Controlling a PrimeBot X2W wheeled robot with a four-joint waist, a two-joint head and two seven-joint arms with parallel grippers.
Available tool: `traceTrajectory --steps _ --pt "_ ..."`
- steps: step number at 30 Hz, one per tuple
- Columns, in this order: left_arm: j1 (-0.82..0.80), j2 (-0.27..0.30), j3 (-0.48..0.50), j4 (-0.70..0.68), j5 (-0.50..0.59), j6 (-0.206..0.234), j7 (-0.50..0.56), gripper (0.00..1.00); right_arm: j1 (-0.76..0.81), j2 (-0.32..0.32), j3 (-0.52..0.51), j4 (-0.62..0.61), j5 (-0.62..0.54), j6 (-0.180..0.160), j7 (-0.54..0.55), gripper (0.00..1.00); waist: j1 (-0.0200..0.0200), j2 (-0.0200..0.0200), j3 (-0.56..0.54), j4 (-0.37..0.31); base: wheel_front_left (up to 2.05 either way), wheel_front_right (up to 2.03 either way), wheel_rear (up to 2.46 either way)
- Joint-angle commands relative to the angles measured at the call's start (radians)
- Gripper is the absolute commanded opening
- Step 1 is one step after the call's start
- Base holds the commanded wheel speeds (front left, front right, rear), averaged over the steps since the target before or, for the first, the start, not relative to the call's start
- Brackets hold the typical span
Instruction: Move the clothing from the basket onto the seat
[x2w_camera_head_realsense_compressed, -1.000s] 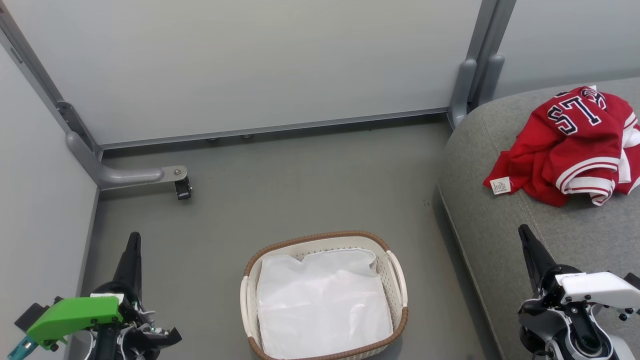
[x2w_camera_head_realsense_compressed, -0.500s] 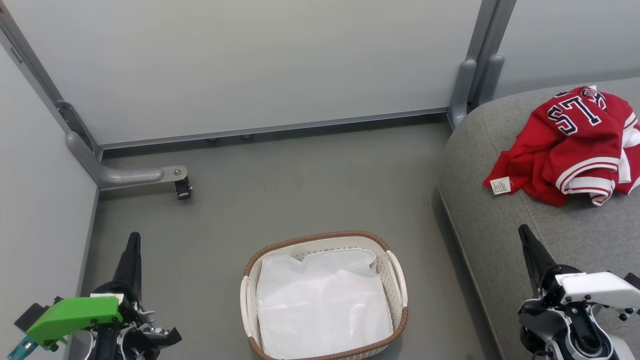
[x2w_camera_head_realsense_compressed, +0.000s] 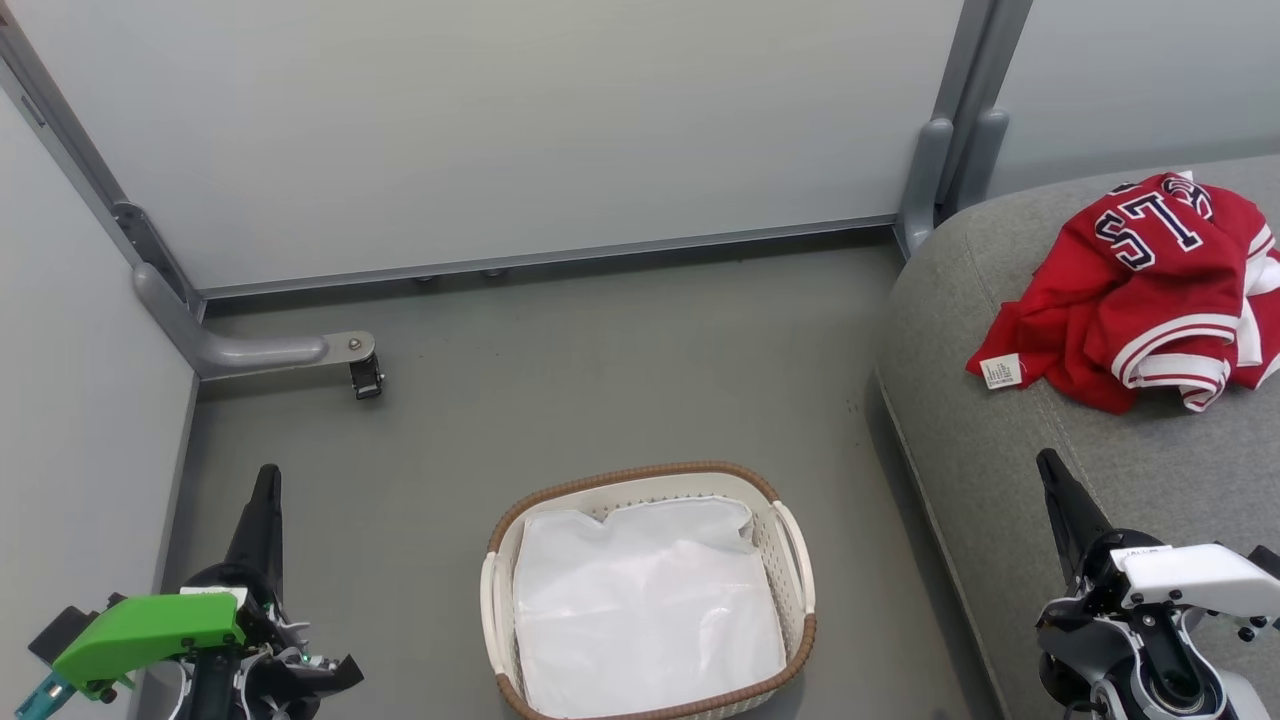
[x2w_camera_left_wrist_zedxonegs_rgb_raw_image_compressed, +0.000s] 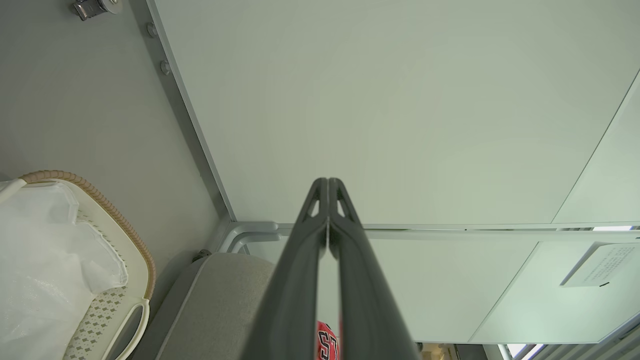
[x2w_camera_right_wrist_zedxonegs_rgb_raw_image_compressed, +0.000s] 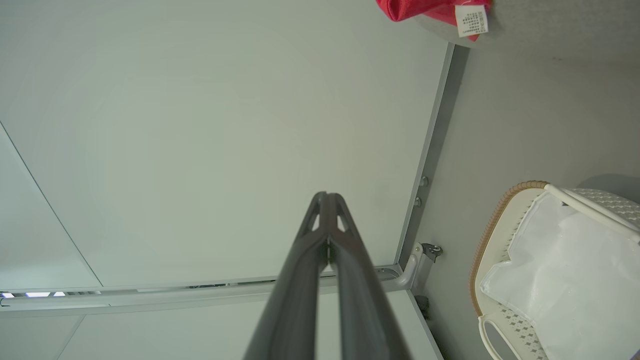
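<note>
The red clothing (x2w_camera_head_realsense_compressed: 1140, 285) with white striped trim and navy lettering lies crumpled on the grey seat (x2w_camera_head_realsense_compressed: 1000, 440) at the right. Its white label (x2w_camera_right_wrist_zedxonegs_rgb_raw_image_compressed: 471, 20) hangs at the cushion's edge in the right wrist view. The white basket (x2w_camera_head_realsense_compressed: 795, 545) with a brown rim stands on the floor at bottom centre and holds a plain white liner sheet (x2w_camera_head_realsense_compressed: 645, 610). My left gripper (x2w_camera_head_realsense_compressed: 266, 478) is shut at the lower left, apart from the basket. My right gripper (x2w_camera_head_realsense_compressed: 1047, 462) is shut over the seat's front, below the clothing. Both hold nothing.
Grey partition panels (x2w_camera_head_realsense_compressed: 500, 130) wall in the back and left. A panel foot with a small caster (x2w_camera_head_realsense_compressed: 365, 378) juts onto the floor at the left. A grey post (x2w_camera_head_realsense_compressed: 935, 180) stands by the seat's far corner. Grey floor (x2w_camera_head_realsense_compressed: 600, 380) lies between basket and panels.
</note>
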Motion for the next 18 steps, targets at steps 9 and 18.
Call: traceTrajectory --steps 9,18 --pt "-0.011 0.0 0.004 -0.001 0.005 -0.004 0.002 0.0 0.01 -0.006 -0.002 -0.003 0.004 0.0 0.003 0.0 0.0 0.0 0.0 0.0 0.0 0.0 0.0" --pt "-0.011 0.0 0.004 -0.001 0.005 -0.004 0.002 0.0 0.01 -0.006 -0.002 -0.003 0.004 0.0 0.003 0.0 0.0 0.0 0.0 0.0 0.0 0.0 0.0"
